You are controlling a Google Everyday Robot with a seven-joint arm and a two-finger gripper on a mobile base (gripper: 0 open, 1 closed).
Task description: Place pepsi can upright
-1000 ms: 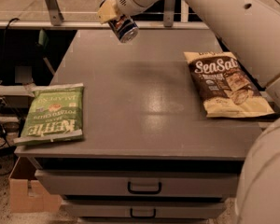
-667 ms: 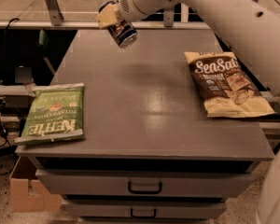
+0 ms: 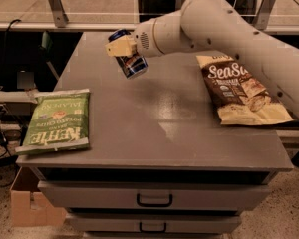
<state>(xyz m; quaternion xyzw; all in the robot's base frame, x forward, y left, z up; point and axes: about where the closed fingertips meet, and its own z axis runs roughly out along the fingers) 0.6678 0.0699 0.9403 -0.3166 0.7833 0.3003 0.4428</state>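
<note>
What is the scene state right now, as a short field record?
can: small dark blue aluminium pepsi can, tilted, held in the air above the table
gripper: gripper over the far-left part of the table, jaws shut on the can
surface: grey flat-topped table with drawers below
left: green Kettle chip bag, flat, near-left edge
right: tan and brown Sea Salt chip bag, flat, right side
task: can not yet set down upright

Gripper (image 3: 124,50) aloft upper-left, clamped around pepsi can (image 3: 134,65)

The hand (image 3: 123,51) grips the can (image 3: 133,63) above the tabletop's (image 3: 154,118) rear, between the near-left bag (image 3: 57,121) and the right bag (image 3: 241,91).
</note>
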